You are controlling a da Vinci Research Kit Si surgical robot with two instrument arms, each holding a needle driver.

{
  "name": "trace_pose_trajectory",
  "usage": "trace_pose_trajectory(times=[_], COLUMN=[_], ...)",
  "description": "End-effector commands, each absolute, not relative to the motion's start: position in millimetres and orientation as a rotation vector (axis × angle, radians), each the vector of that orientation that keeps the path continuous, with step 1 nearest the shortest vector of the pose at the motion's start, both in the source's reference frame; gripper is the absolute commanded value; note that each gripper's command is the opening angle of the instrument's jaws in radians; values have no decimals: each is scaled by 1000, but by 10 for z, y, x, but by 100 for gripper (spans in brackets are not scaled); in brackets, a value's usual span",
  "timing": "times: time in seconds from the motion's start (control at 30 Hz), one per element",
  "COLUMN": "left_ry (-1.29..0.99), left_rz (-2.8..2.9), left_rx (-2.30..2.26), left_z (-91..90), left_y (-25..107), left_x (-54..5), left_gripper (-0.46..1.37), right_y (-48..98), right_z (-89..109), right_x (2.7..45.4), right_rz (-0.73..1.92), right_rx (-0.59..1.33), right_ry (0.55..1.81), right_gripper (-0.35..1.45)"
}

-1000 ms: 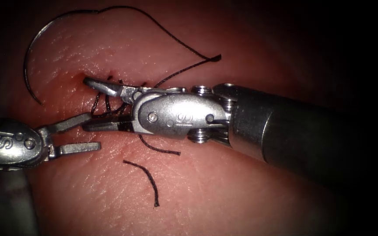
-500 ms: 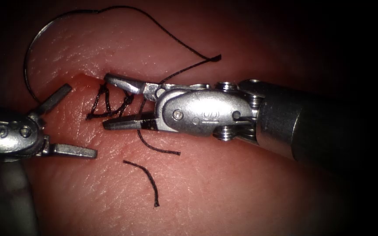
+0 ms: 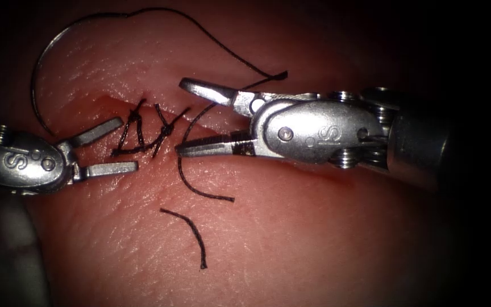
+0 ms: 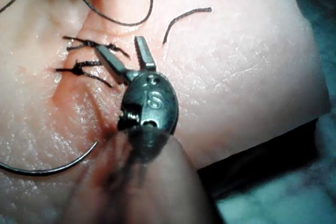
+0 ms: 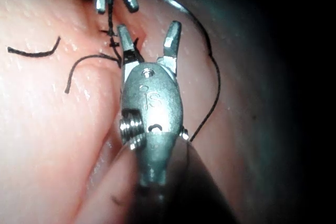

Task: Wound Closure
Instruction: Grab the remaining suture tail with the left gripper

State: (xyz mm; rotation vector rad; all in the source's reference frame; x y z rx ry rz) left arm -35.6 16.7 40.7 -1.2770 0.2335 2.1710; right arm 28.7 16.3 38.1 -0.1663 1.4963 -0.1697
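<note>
- Needle [image 3: 44, 68]: point end stops just above the left tool [image 3: 112, 148]; its tip is visible.
- Right tool [image 3: 200, 116]: shaft fades into darkness.
- Tissue [image 3: 291, 239]: far edge lost in shadow.

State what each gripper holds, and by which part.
Nothing. The left gripper and right gripper both stand open and empty beside the stitches. The needle lies free on the tissue.

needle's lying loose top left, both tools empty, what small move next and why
Probably the left tool should reach up to the needle: both tools have open, empty jaws, the right tool straddles the thread by the stitches, and the needle rests on the tissue, not in it.
</note>
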Motion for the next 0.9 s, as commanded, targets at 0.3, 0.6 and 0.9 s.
trace_pose_trajectory(times=[0.3,0.6,0.9], left_ry=[236,240,221], left_rz=[2182,2191,2233], left_rx=[-1291,-1294,-1271], left_z=[408,413,410], left_y=[165,164,164], left_x=[-358,-356,-355], left_gripper=[5,-35,-35], right_y=[163,157,146], right_z=[388,392,399], right_x=[288,294,302], right_rz=[-179,-184,-195], right_rx=[-162,-167,-175], right_ry=[1487,1484,1482], right_gripper=[144,145,144])
